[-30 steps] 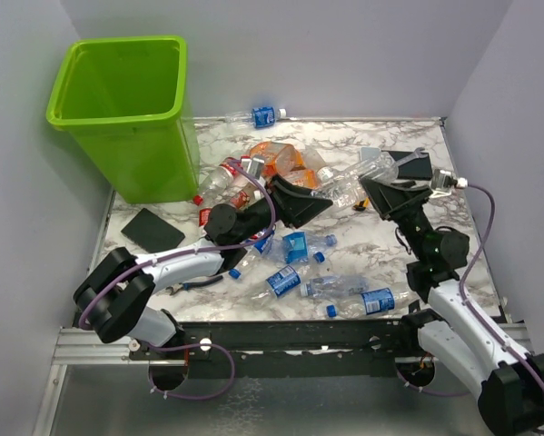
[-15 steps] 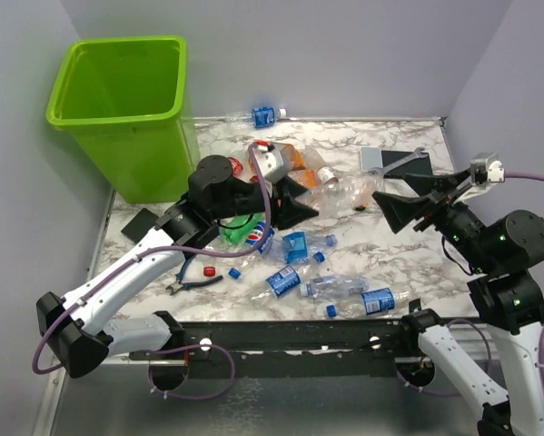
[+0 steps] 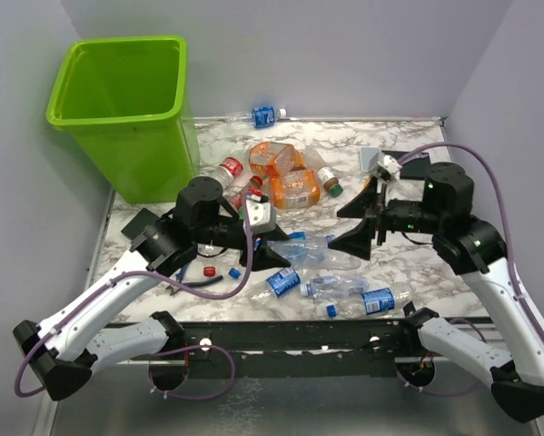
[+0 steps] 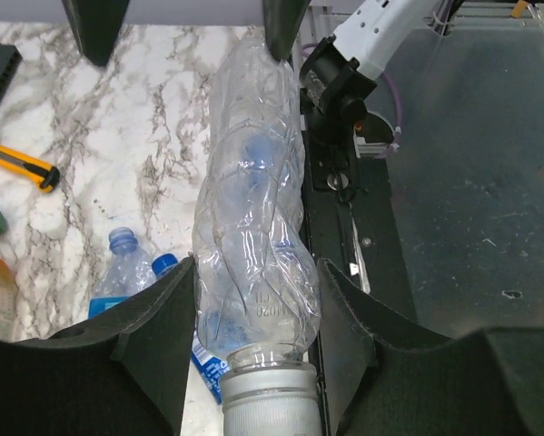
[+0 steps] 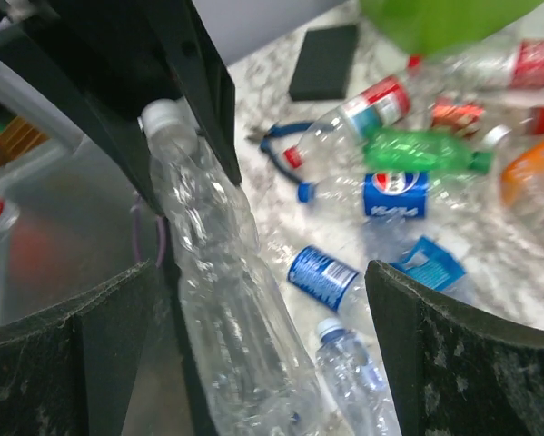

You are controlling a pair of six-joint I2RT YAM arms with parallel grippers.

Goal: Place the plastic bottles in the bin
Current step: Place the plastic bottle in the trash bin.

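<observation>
A crumpled clear bottle sits cap-first between the fingers of my left gripper, which is shut on it high above the table's middle. The bottle's far end reaches between the spread fingers of my right gripper, which is open and faces the left one. In the right wrist view the bottle lies close to the left-hand finger, and I cannot tell if it touches. The lime-green bin stands at the far left corner.
Orange bottles and a red-labelled one lie behind the grippers. Blue-labelled bottles lie near the front edge, and one clear bottle lies by the back wall. Blue-handled pliers and black pads are also on the table.
My left arm drew back from the pile toward the front with the clear bottle. My right arm swung left and down to meet it, its jaws staying wide open.
</observation>
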